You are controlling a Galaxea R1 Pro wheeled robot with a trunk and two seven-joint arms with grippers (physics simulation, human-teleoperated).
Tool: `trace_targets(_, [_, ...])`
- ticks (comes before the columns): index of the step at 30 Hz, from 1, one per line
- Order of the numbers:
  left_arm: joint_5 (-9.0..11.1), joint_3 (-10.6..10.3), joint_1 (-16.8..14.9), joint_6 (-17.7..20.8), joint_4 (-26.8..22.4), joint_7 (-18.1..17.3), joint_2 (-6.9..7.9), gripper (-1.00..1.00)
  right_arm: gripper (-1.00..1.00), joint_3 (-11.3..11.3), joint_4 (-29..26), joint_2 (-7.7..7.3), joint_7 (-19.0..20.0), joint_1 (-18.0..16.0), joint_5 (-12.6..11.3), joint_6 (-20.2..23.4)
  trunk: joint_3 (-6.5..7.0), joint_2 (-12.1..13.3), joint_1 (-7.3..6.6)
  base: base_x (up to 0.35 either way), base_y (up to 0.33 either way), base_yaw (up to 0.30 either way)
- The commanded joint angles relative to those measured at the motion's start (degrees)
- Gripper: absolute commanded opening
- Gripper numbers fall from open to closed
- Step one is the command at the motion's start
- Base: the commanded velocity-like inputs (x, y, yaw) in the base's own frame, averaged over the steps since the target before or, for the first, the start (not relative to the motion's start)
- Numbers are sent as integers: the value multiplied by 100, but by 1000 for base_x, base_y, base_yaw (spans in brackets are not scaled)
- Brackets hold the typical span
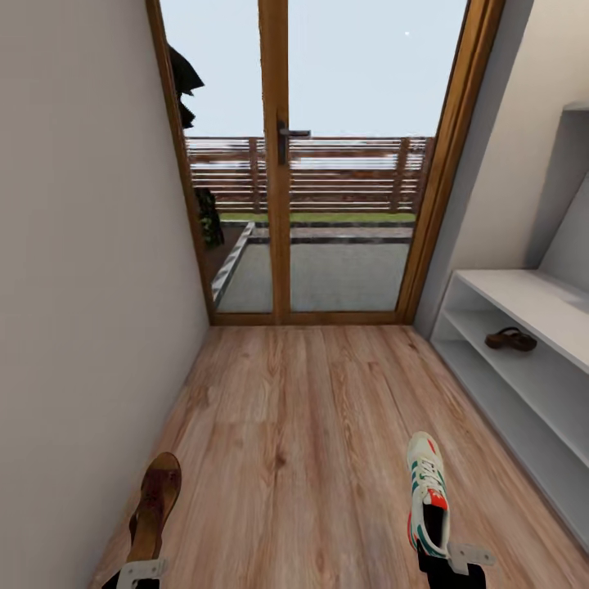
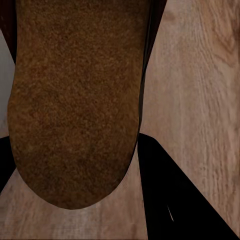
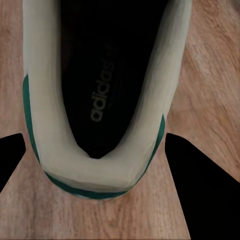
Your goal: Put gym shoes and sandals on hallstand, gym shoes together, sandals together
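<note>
At the head view's lower left, one dark-brown sandal (image 1: 155, 499) with a tan footbed (image 2: 75, 110) sticks forward out of my left gripper (image 1: 137, 574), which is shut on its heel end. My right gripper (image 1: 451, 563) is shut on the heel of a white gym shoe (image 1: 427, 489) with teal stripes; its dark inside (image 3: 100, 90) faces the right wrist camera, between the black fingers (image 3: 200, 190). A second sandal (image 1: 511, 339) lies on the middle shelf of the white hallstand (image 1: 532, 303) at the right. Both held shoes hang above the corridor floor (image 1: 303, 409).
A wood-framed glass double door (image 1: 278, 164) closes the corridor's far end. A plain wall (image 1: 82, 286) runs along the left. The hallstand lines the right wall, with a grey panel (image 1: 573, 188) above it.
</note>
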Motion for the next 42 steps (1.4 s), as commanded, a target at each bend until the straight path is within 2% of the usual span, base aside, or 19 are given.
trace_targets(1, [-75,53,-5,-20,2,-32,-3,-100,-100,-16,5,2,8,-4,0,-19,-5,-2,2,338,0,-35])
trace_targets(18, [-80,53,-5,-20,2,-32,-10,-100,-100,-17,5,6,10,-4,0,-18,-5,-2,2,338,0,-15])
trace_targets(34, [-73,53,-5,-20,8,-32,-15,-100,-100,-13,5,6,8,-4,0,-10,-5,-2,2,338,6,-246])
trace_targets(42, [-83,53,-5,-20,10,-32,-21,-100,-100,-13,5,6,6,-4,0,-10,-5,-2,2,308,172,-287])
